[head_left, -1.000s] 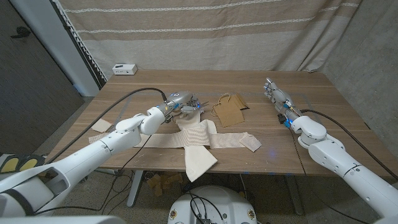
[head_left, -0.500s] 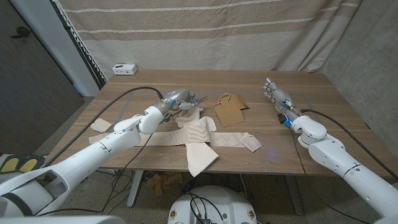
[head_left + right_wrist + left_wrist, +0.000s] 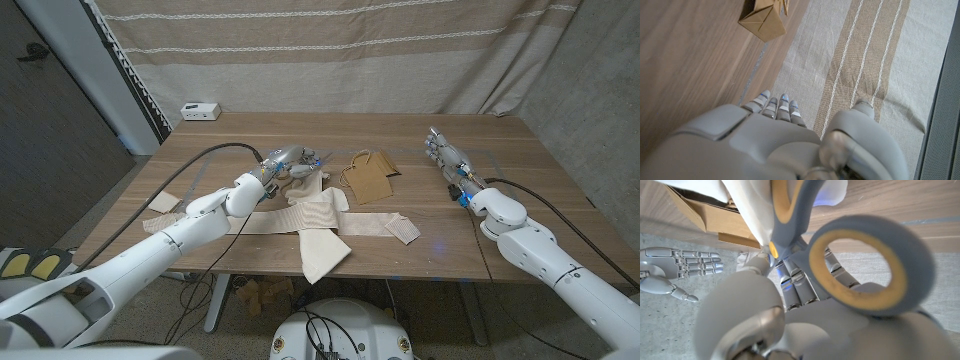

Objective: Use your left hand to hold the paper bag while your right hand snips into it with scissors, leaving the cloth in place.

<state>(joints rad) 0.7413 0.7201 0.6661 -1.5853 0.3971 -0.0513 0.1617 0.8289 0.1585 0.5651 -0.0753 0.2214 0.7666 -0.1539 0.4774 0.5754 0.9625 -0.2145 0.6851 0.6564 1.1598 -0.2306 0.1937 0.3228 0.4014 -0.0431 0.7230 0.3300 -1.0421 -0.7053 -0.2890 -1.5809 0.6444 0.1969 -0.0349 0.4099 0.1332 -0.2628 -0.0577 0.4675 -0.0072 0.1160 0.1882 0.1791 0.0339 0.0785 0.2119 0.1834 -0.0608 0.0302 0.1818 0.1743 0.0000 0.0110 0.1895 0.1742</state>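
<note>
wooden table [image 3: 250, 140] under a striped beige curtain carries the job. the brown paper bag with cord handles [image 3: 367, 177] lies near the middle, just beside the cream ribbed cloth [image 3: 318, 222] that spreads toward the near edge and hangs over it. the grey scissors with yellow-lined loops [image 3: 860, 265] are at the left hand [image 3: 285, 160], its fingers closed near the pivot in the left wrist view, so it seems to grasp them. the right hand [image 3: 447, 160] is released, fingers straight, well apart from the bag on the right side. by my reading nothing is cut yet, the bag is unheld, and the scissors sit with the wrong hand. bare wood lies between the bag and the right hand, giving room; the cloth's overhanging corner could snag.
</note>
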